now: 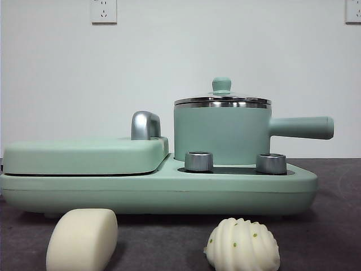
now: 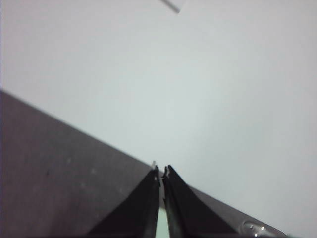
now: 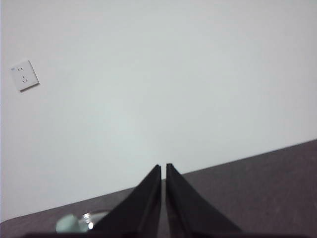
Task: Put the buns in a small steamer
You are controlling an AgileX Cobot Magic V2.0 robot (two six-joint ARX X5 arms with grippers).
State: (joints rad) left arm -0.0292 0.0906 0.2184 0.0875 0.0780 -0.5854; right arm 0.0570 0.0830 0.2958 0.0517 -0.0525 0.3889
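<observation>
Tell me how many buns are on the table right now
2. The smooth bun lies on the dark table in front of the closed griddle. The ridged bun lies in front of the lidded steamer. Neither is inside.

Left pincer (image 2: pixel 162 170), right pincer (image 3: pixel 163 167) closed

The left gripper (image 2: pixel 161 171) shows two matte black jaws, each a long smooth wedge tapering to a thin tip with a pale fleck; the right gripper (image 3: pixel 163 167) has the same plain black tapered pair, unmarked
</observation>
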